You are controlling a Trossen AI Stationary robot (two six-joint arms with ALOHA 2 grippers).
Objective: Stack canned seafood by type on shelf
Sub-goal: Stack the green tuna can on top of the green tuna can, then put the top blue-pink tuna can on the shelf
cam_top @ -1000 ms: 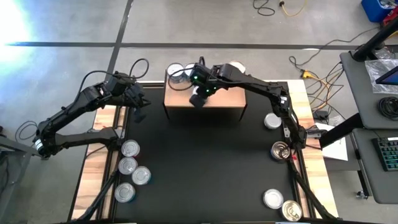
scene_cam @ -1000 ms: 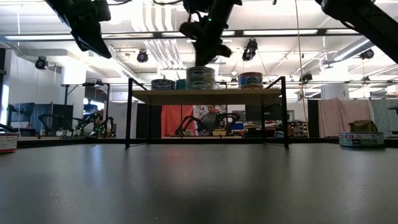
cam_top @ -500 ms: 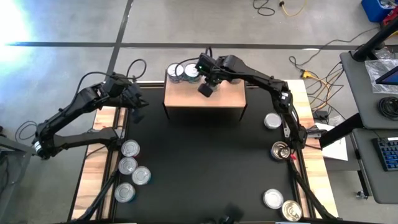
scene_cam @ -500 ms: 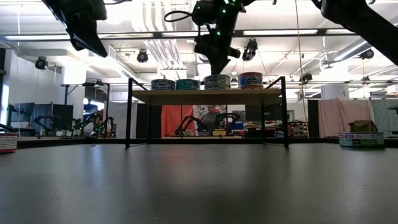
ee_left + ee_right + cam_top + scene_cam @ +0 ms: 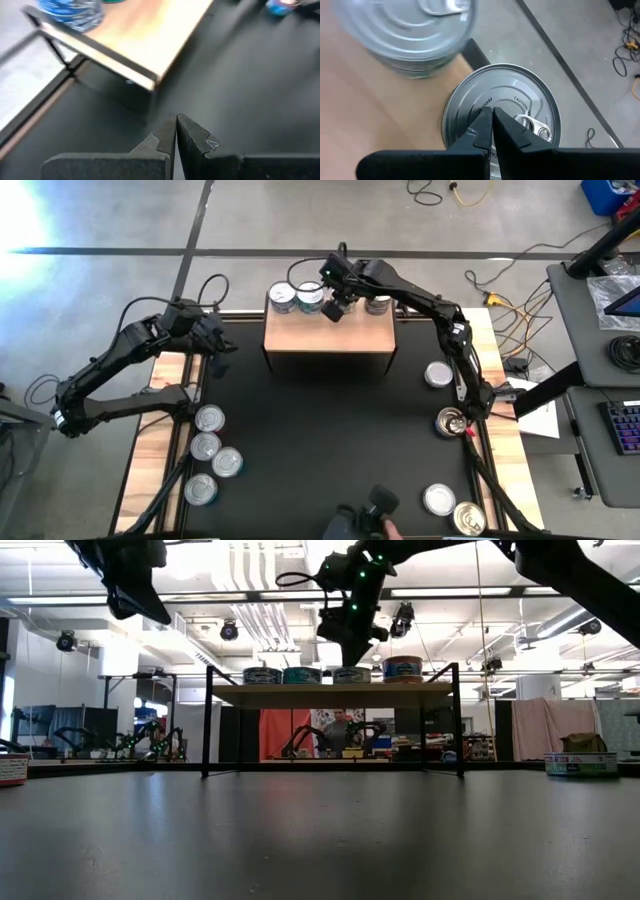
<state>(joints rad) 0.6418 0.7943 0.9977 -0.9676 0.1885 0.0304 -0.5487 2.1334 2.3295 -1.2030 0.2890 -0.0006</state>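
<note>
The shelf (image 5: 325, 345) stands at the far middle of the black mat. Its back edge carries a row of cans (image 5: 301, 675), two of them clear in the high view (image 5: 283, 298). My right gripper (image 5: 492, 117) is shut. Its tips are over the silver lid of the third can in the row (image 5: 351, 675), and it stands above that can in the low view (image 5: 350, 640). My left gripper (image 5: 176, 132) is shut and holds nothing. It hangs in the air left of the shelf (image 5: 218, 355). My right gripper points slantingly down from above at the can's lid (image 5: 520, 107), its shut tips near the lid's middle beside the pull tab. Whether the tips touch the lid I cannot tell. The can stands upright on the shelf top.
Several cans lie on the mat's left side (image 5: 209, 418) and several more along its right side (image 5: 438, 374). A person's hand with a dark object (image 5: 365, 515) shows at the near edge. The mat's middle (image 5: 320, 440) is bare.
My right gripper, still shut, has gone across the shelf top toward the far edge. The can under it has slid from the shelf's middle into the back row with the others. A hand has come in at the near edge.
</note>
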